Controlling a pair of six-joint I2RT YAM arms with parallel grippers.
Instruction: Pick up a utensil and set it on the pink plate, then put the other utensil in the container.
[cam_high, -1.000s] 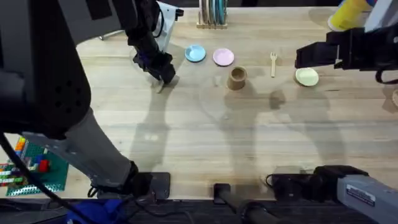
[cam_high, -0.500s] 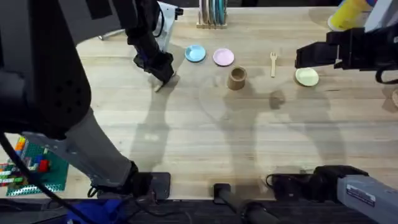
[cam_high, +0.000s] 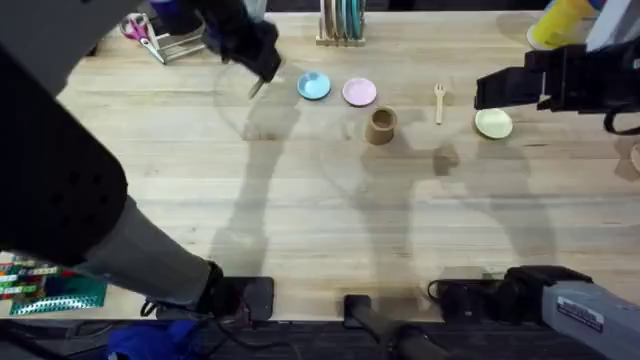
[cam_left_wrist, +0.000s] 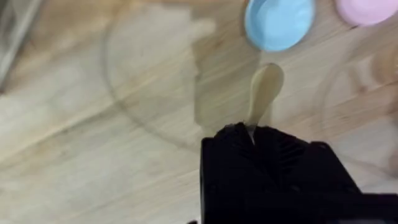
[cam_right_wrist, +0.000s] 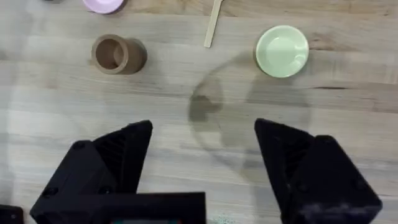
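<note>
Left gripper (cam_left_wrist: 252, 134) clamped on the wooden spoon (cam_left_wrist: 263, 92), held above the table near the light blue plate (cam_left_wrist: 278, 22). Right gripper (cam_right_wrist: 202, 146) spread wide, empty.

The left claw (cam_high: 262, 72), clamped on the wooden spoon (cam_high: 257, 88), has risen off the table (cam_high: 320, 220) and swung toward one o'clock, now just beside the blue plate (cam_high: 314, 86).

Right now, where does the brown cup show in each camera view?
Overhead: the cup stands mid-table, below and right of the pink plate.
Left wrist: partly in view at the right edge.
Right wrist: the cup sits upper left, open top visible.
Shared landmark: the pink plate, next to the cup.
</note>
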